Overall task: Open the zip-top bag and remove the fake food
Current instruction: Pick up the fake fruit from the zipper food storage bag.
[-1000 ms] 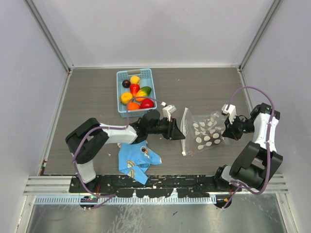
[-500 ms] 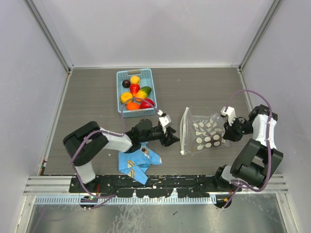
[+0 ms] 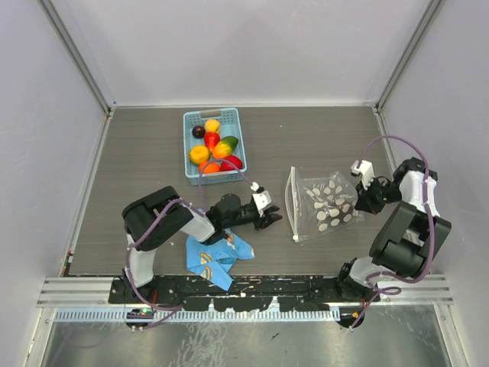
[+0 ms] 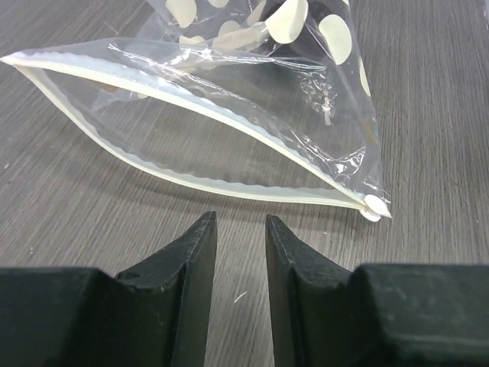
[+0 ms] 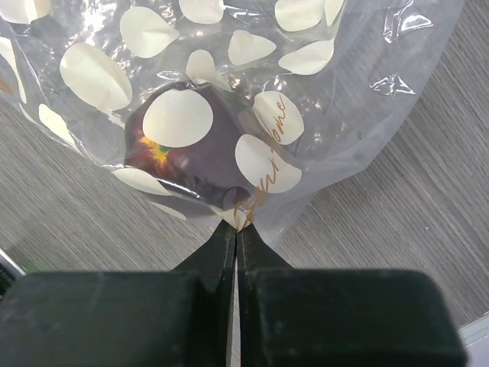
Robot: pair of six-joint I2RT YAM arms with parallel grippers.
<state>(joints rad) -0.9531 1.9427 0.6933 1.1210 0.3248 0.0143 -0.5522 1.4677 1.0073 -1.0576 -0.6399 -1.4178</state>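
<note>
Left wrist: zip-top bag (image 4: 229,145) beyond parted, empty left fingers (image 4: 195,256); right fingers (image 5: 220,251) clamped on it.

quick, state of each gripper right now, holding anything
left gripper: open a little, nothing between the jaws, just short of the zip-top bag mouth
right gripper: shut, pinching the bag's edge opposite the zip

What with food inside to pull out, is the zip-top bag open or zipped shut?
Open: in the left wrist view the zip-top bag's two white zip strips gape apart.
</note>
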